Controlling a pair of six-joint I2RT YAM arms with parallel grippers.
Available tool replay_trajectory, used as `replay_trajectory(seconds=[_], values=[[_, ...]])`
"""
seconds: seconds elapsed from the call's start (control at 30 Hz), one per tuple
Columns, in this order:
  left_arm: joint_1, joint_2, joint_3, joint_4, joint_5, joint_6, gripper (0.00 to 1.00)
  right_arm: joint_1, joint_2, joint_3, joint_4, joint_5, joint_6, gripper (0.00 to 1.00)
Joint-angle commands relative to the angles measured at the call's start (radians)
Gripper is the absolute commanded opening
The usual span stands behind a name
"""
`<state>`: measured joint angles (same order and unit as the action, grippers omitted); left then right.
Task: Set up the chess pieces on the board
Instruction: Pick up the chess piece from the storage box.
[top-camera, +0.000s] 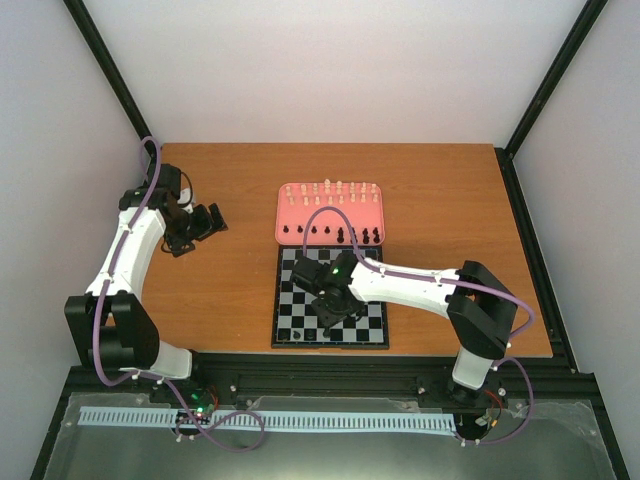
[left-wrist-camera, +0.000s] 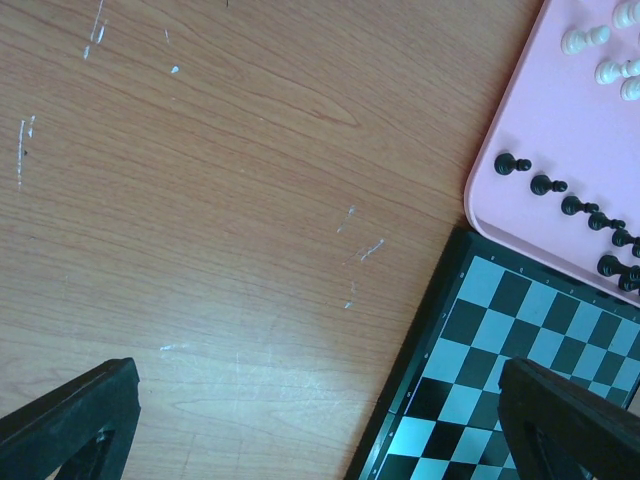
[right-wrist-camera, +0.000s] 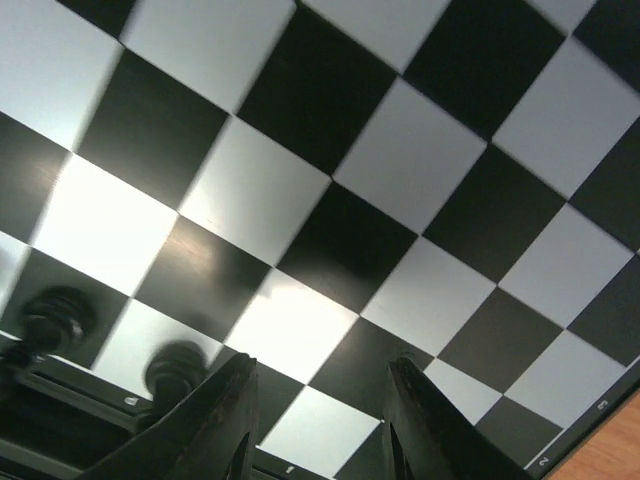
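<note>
Jaws of right arm (top-camera: 410, 283) apart, empty, low over board (top-camera: 295, 322); left arm (top-camera: 130, 250) aside, jaws spread.

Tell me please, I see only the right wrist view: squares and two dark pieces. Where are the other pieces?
Observer: On the pink tray just beyond the far edge of the board. The cream-white pieces stand along its far side and the black pieces along its near side.
Operator: And where is the left arm?
Observer: The left gripper hangs over the table, to the left of the tray. Its fingers are wide open and hold nothing.
Operator: Over which part of the board is my gripper?
Observer: The right gripper is about over the middle. The arm hides the squares under it.
</note>
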<state>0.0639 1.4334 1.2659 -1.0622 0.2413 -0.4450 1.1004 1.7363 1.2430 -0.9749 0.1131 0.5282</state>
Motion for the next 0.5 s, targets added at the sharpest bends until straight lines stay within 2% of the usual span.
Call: replay_trajectory(seconds=[0.0,0.47], values=[[0.005,-0.005,0.007,0.015,0.01,-0.01,1.0,-0.023,-0.012,-0.047,0.0,-0.036,0.038,0.36],[0.005,-0.009,-0.004,0.014,0.007,-0.01,1.0,-0.028,0.011,-0.086,0.065,-0.145,-0.006,0.34]])
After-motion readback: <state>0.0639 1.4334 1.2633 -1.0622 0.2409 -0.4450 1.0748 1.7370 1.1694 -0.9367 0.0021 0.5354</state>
